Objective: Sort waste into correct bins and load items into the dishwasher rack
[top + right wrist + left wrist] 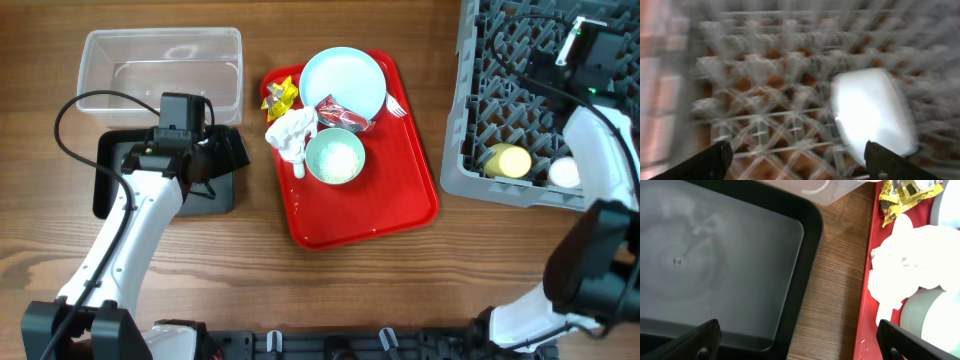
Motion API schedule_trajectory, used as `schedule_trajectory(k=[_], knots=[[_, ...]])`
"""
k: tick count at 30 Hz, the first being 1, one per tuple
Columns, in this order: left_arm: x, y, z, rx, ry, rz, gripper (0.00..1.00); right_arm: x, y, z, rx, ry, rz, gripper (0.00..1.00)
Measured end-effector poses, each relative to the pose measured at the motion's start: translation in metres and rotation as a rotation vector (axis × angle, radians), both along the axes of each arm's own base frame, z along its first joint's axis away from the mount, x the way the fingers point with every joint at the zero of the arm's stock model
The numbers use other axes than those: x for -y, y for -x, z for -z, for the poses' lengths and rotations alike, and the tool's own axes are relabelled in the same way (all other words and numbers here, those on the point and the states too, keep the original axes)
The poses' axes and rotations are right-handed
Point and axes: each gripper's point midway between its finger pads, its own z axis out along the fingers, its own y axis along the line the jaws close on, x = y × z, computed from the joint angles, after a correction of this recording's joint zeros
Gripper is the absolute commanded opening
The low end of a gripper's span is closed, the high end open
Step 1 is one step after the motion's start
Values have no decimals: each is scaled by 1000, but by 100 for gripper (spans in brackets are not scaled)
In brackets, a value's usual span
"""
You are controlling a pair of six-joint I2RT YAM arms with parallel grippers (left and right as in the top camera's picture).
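desk (250,270): brown wood, visible grain, matt | red tray (340,215): glossy smooth plastic | clear tub (100,50): see-through plastic, faint glare | black tub (740,255): smooth plastic, dull sheen | rack (455,175): grey matt plastic | napkin (290,130): crumpled white paper | yellow wrapper (281,96): crinkled shiny film | plate (345,75): smooth pale blue, slight gloss

A yellow cup (508,160) and a whitish cup (565,172) sit in the grey rack (490,188). The blue plate (343,80), bowl (334,158), white napkin (291,131) and yellow wrapper (281,95) lie left of it.

red tray (350,215) crowded, rack (458,165) pegs seemingly dense
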Motion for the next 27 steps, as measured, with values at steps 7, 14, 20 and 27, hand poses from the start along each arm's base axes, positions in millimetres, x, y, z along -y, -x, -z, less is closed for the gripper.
schedule_trajectory(k=[7,14,20,27], knots=[[0,0,0,-2,0,0,100,-93,18,2,-43,-393,-282,68],[0,0,0,-2,0,0,100,-165,45,21,-210,-483,-392,72],[0,0,0,-2,0,0,100,-196,74,38,-361,-494,-423,73],[0,0,0,-2,0,0,100,-198,89,69,-449,-507,-390,73]])
